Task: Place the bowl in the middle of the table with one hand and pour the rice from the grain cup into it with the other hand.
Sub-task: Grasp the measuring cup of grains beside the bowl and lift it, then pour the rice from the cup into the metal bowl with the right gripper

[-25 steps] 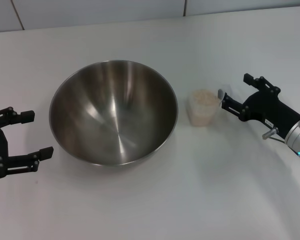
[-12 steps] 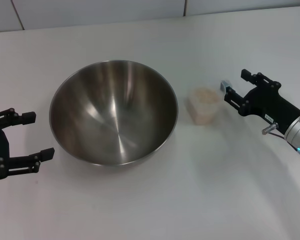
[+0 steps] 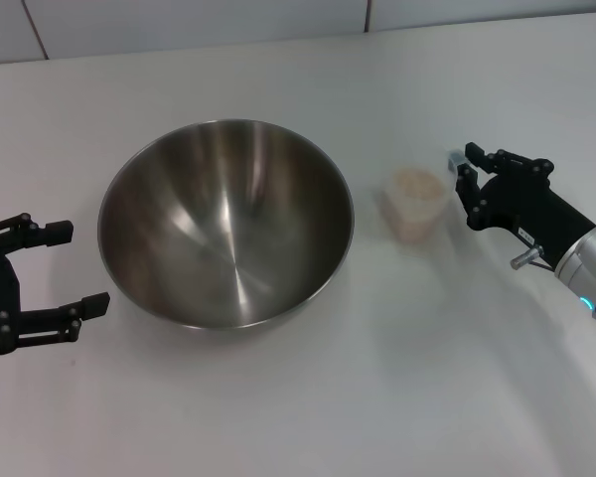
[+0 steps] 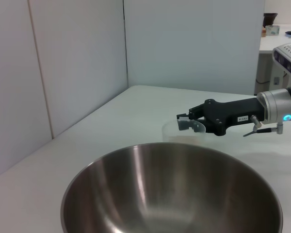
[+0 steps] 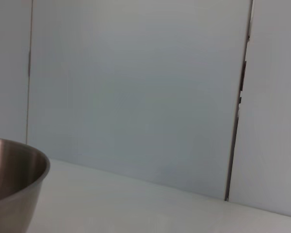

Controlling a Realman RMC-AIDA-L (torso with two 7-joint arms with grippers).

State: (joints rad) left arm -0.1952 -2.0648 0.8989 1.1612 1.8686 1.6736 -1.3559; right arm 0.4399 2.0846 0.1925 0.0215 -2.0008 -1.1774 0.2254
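Observation:
The large steel bowl (image 3: 228, 224) stands on the white table (image 3: 377, 397) near its middle; it also shows in the left wrist view (image 4: 174, 194) and at the edge of the right wrist view (image 5: 14, 179). The clear grain cup (image 3: 417, 207) with rice (image 3: 415, 182) in it stands just right of the bowl. My right gripper (image 3: 464, 174) is at the cup's right rim and is closing on it; the left wrist view shows its fingertips (image 4: 184, 120) on the cup's rim (image 4: 182, 128). My left gripper (image 3: 77, 266) is open and empty, left of the bowl.
A pale wall runs along the table's far edge (image 3: 278, 40). Bare tabletop lies in front of the bowl and the cup.
My right gripper has turned and closed in on the cup's rim. The cup has shifted a little to the right, away from the bowl. The left gripper and the bowl have not moved.

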